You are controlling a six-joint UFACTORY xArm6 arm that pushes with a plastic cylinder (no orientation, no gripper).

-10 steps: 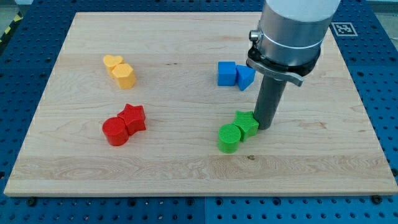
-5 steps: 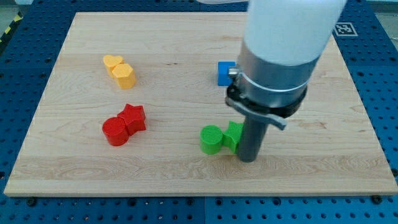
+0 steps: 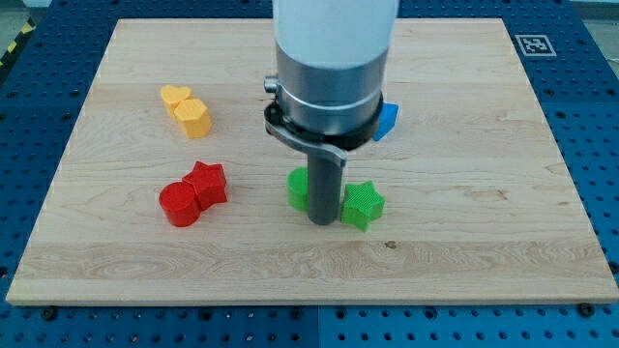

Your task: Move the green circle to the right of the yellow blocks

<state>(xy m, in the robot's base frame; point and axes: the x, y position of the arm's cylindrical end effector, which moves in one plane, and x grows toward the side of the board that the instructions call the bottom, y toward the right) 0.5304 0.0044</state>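
Observation:
The green circle (image 3: 298,188) sits near the board's middle, partly hidden behind my rod. My tip (image 3: 324,221) rests on the board between the green circle on its left and the green star (image 3: 363,205) on its right, touching or nearly touching both. The two yellow blocks, a heart (image 3: 174,97) and a hexagon-like one (image 3: 194,117), lie together at the view's upper left, well away from the circle.
A red circle (image 3: 178,205) and a red star (image 3: 207,183) sit together at the left. A blue block (image 3: 387,120) shows partly behind the arm's body; the rest of the blue pair is hidden.
My tip has swept left and toward the view's bottom. The green circle has slid left with it, and it has separated from the green star, which is now to the right of the rod.

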